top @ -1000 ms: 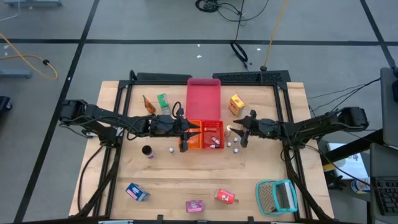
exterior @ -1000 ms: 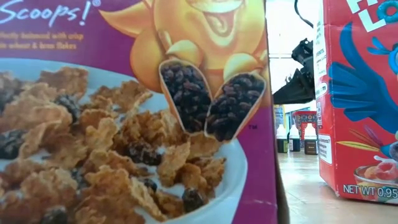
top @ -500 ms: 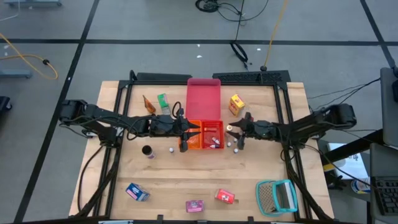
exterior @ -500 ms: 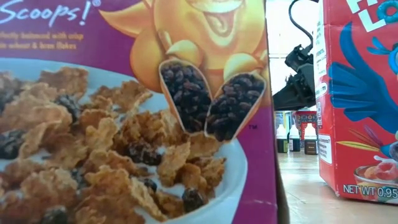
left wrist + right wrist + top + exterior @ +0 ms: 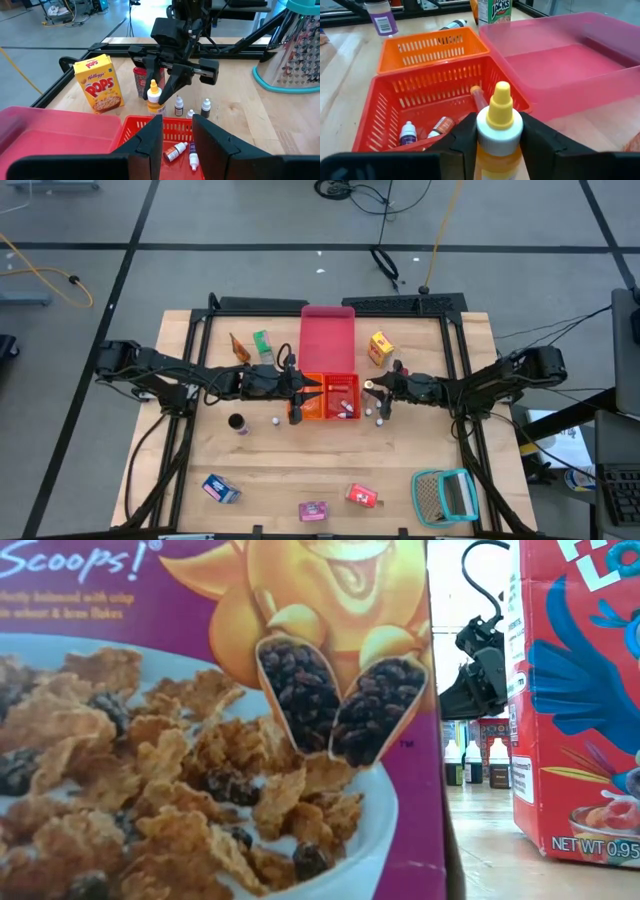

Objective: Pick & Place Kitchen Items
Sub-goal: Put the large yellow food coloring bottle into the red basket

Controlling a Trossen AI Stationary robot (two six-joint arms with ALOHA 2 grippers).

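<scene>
- The right gripper (image 5: 374,388), just right of centre in the high view, is clamped on a small yellow-capped bottle (image 5: 499,131) of orange-yellow liquid, held upright with its long axis vertical between the two fingers.
- The red basket (image 5: 445,95) lies directly ahead of that bottle in the right wrist view, its near rim just past the cap. In the high view it sits immediately left of the gripper, so a short carry toward frame left would, by my reading, put the bottle over it.
- The right arm is the one placed for the drop. The left gripper (image 5: 312,392) hovers at the opposite, left side of the baskets with its fingers apart and nothing between them.
- The right wrist view shows at least two tiny bottles (image 5: 436,129) already lying in the red basket, an empty-looking orange basket (image 5: 431,47) behind it, and the pink tray (image 5: 560,60) to the upper right.
- The left wrist view looks back the other way and shows the held bottle hanging vertical beyond the basket's far rim, not yet over it, with three small dropper bottles (image 5: 178,106) standing on the wood beside it and a yellow Corn Pops box (image 5: 98,83) at frame left.
- The low view is almost wholly blocked by a purple cereal box (image 5: 215,720) and a red cereal box (image 5: 575,700). A dark arm and some small bottles show in the gap between them.
- The high view alone shows the spread of remaining items: a green box (image 5: 262,343) at upper left of the table, and a blue box (image 5: 220,488) and pink box (image 5: 313,510) along the lower edge.
</scene>
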